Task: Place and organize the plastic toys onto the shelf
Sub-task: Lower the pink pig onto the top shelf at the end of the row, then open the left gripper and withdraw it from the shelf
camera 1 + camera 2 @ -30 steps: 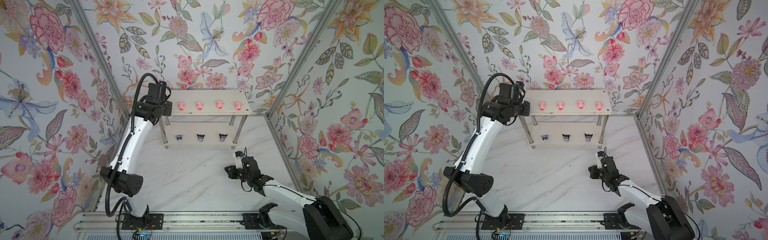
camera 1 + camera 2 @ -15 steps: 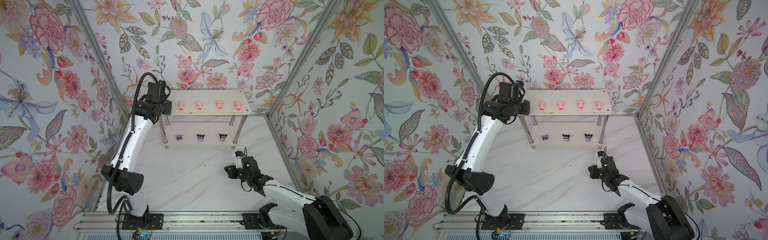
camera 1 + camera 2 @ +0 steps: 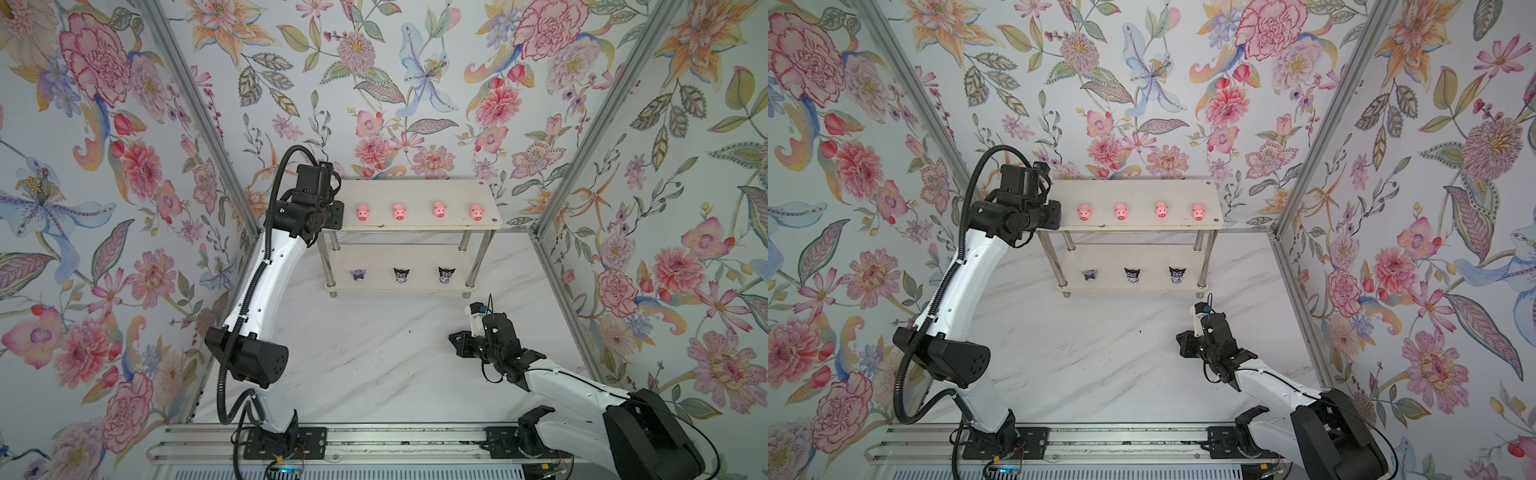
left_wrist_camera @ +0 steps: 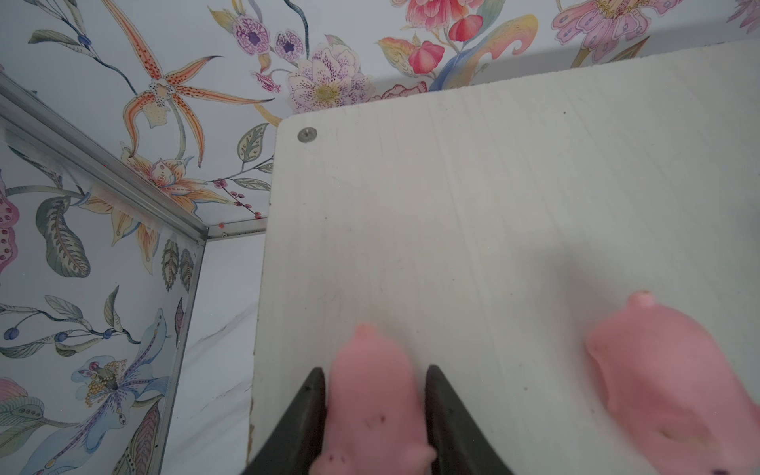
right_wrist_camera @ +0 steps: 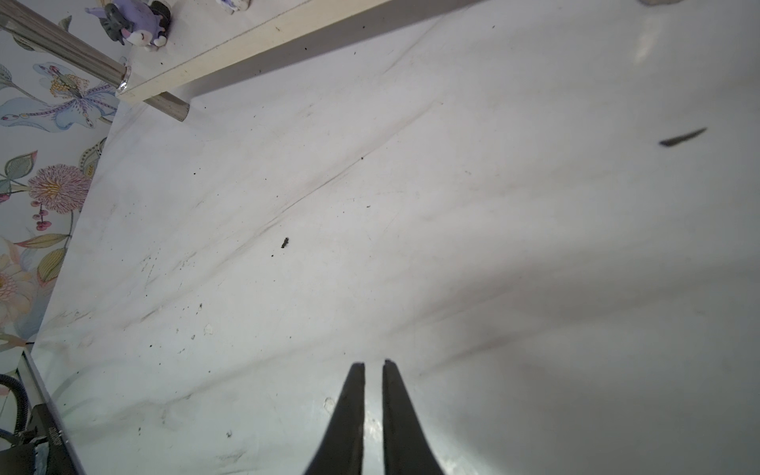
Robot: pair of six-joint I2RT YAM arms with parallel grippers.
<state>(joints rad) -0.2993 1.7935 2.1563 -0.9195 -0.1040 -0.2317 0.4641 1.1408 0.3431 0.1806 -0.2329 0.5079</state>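
The shelf stands at the back wall in both top views. Several pink pigs line its top board, the leftmost visible one next to my left wrist. Three purple figurines stand on the lower board. My left gripper is over the top board's left end. Its fingers stand either side of one more pig, which rests on the board, with a thin gap on one side. A neighbouring pig stands beside it. My right gripper hangs shut and empty over the marble floor.
Floral walls with metal corner posts close in the left, back and right. The shelf's chrome leg and one figurine show in the right wrist view. A rail runs along the front edge.
My left arm has barely shifted at the shelf's left end, and its jaws have come apart around the pig. The right arm has not moved.
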